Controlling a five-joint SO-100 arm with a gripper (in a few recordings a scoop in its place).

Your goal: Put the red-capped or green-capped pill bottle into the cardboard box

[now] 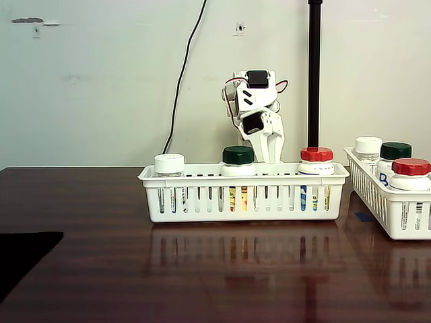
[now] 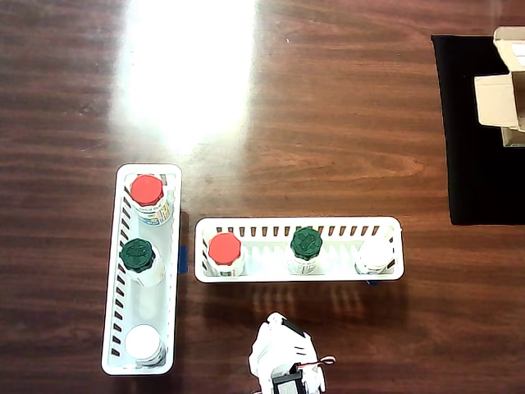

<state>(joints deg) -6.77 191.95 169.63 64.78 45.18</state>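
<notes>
nearest in the fixed view, a basket (image 1: 242, 198) holds white-, green- and red-capped bottles, the red-capped pill bottle (image 1: 316, 161) at its right end. behind it the tool (image 1: 268, 149) hangs folded; whether its fingers are apart i cannot tell. overhead, the box (image 2: 504, 86) sits at the surface's top-right corner on a black mat (image 2: 480, 156), well apart.

cardboard box (image 2: 506, 86) (cut off, right edge)
</notes>
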